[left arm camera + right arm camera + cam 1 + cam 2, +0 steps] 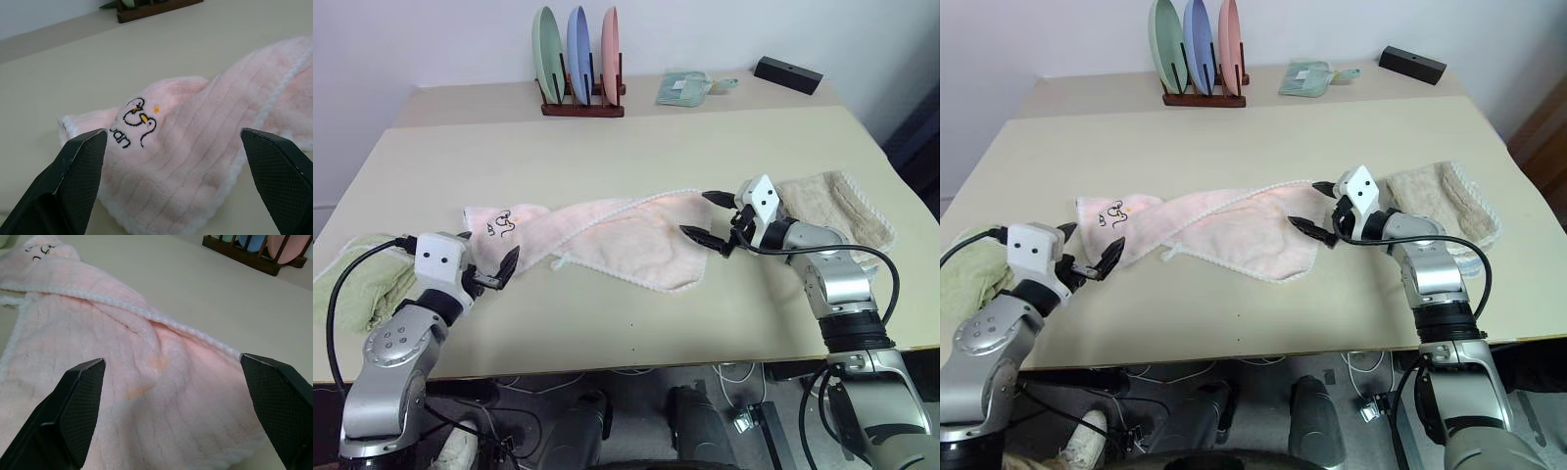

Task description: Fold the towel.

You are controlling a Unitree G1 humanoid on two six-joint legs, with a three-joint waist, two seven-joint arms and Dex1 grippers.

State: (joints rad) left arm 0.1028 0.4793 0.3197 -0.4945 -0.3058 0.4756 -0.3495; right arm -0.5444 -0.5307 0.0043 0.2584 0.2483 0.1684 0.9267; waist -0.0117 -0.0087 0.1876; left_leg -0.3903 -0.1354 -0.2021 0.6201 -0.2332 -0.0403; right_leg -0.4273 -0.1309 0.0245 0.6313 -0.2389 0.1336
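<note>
From the head camera, the pink towel (607, 240) lies twisted and rumpled across the middle of the table (607, 157), its drawing end to the left. The left gripper (487, 262) hangs at that left end, jaws wide and holding nothing; the right gripper (710, 217) hangs at the right end, equally wide and empty. Each probably waits at its own end so both ends can be seized and the cloth pulled flat. A beige towel (837, 206) lies just right of the right gripper, a green towel (362, 284) at the table's left edge, and a plate rack (579, 59) stands at the far side.

Left wrist view: the spread fingers (78, 166) frame the end with the black drawing (136, 120), lined up to clamp it.

Right wrist view: the spread fingers (80, 396) frame the other end, where a white stitched edge (146, 313) crosses a fold; no contact yet.
</note>
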